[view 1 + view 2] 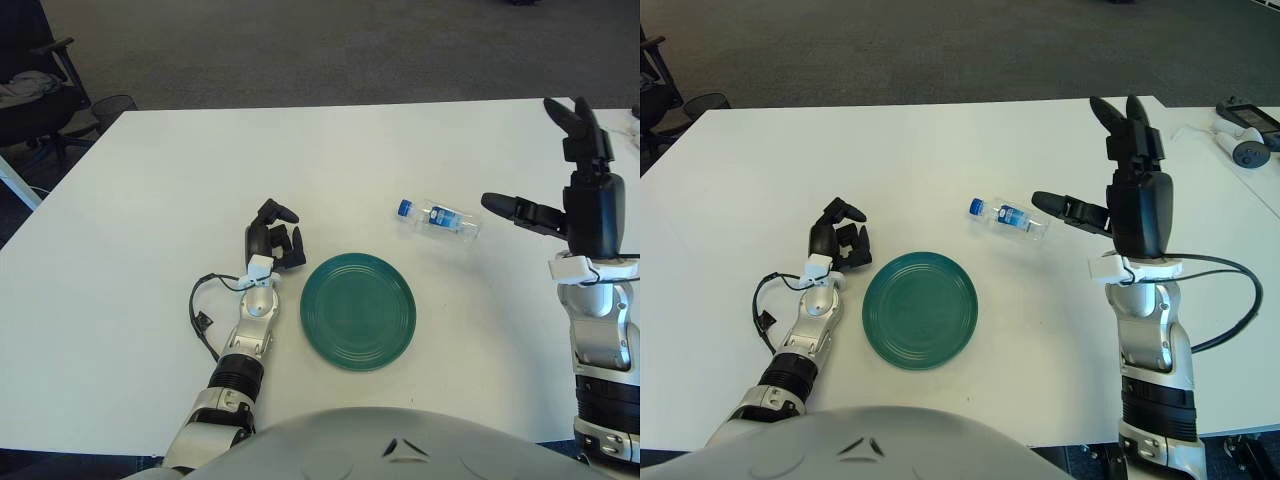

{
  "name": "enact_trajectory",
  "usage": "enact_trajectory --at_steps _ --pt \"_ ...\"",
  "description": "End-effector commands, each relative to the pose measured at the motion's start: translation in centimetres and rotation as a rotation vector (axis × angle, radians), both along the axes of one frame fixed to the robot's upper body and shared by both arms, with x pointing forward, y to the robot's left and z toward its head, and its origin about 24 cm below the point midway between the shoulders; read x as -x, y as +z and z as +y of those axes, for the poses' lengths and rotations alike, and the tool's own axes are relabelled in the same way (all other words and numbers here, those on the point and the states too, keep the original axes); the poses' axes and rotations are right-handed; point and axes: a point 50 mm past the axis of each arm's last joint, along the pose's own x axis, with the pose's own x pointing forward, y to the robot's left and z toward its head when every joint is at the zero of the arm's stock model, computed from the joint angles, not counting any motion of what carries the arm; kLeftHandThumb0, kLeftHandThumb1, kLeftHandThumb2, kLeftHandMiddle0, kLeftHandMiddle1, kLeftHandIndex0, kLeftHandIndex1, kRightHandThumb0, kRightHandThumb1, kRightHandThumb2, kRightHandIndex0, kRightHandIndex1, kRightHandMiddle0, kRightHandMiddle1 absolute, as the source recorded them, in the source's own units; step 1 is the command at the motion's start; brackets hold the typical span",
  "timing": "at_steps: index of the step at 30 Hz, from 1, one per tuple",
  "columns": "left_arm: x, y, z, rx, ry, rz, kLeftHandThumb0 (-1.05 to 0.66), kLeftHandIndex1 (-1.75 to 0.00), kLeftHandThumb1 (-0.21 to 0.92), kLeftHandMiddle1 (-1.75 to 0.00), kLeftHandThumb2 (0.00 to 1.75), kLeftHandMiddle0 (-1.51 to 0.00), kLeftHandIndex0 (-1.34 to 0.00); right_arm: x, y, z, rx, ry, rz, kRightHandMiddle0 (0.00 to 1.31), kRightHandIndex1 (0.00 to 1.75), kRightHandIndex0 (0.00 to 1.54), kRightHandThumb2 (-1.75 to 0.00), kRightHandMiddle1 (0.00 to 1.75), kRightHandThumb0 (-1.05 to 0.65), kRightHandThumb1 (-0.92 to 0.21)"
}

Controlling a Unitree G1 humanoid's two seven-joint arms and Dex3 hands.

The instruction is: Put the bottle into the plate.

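The bottle [438, 217] lies on its side on the counter [150, 200], at one o'clock from the plate [358, 310] — apart from it. Right hand [570, 205] at the bottle's three o'clock, fingers spread wide, holding nothing. Left hand [273, 240] at the plate's ten o'clock, fingers curled — empty.

Light was bright and even, probably from overhead fixtures. The white table [150, 200] came close to washing out, though no hard glare spot showed. Shadows were soft and short: a faint one lay under the bottle [438, 217], another hugged the rim of the green plate [358, 311]. The floor beyond the table was much dimmer. Focus held across both views, with no motion blur. The table's edges looked straight, with little bending.
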Motion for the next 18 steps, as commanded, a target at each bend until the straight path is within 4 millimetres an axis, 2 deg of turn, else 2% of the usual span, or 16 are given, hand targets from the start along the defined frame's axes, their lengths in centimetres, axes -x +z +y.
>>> enact_trajectory --at_steps 1,7,13,18 --pt "4.4 -5.8 0.3 -0.026 -0.005 0.298 -0.5 -1.75 0.23 -1.75 1.42 -1.25 -0.67 -0.8 0.7 1.3 0.042 0.119 0.098 0.0 0.0 0.01 -0.1 0.19 -0.97 -0.89" --pt "4.4 -5.8 0.1 -0.03 -0.004 0.304 -0.5 -1.75 0.23 -1.75 1.42 -1.25 -0.67 -1.6 1.8 2.9 0.158 0.249 0.318 0.0 0.0 0.0 -0.07 0.02 -0.99 -0.87" --pt "4.4 -5.8 0.0 -0.017 -0.002 0.299 -0.5 -1.75 0.23 -1.75 1.42 -1.25 -0.68 -2.0 2.9 4.1 0.258 0.331 0.431 0.0 0.0 0.0 -0.07 0.0 -0.99 -0.88" --pt "4.4 -5.8 -0.1 -0.004 -0.001 0.31 -0.5 -1.75 0.23 -1.75 1.42 -1.25 -0.67 -2.2 3.3 4.3 0.343 0.327 0.492 0.0 0.0 0.0 -0.08 0.0 -1.0 -0.91"
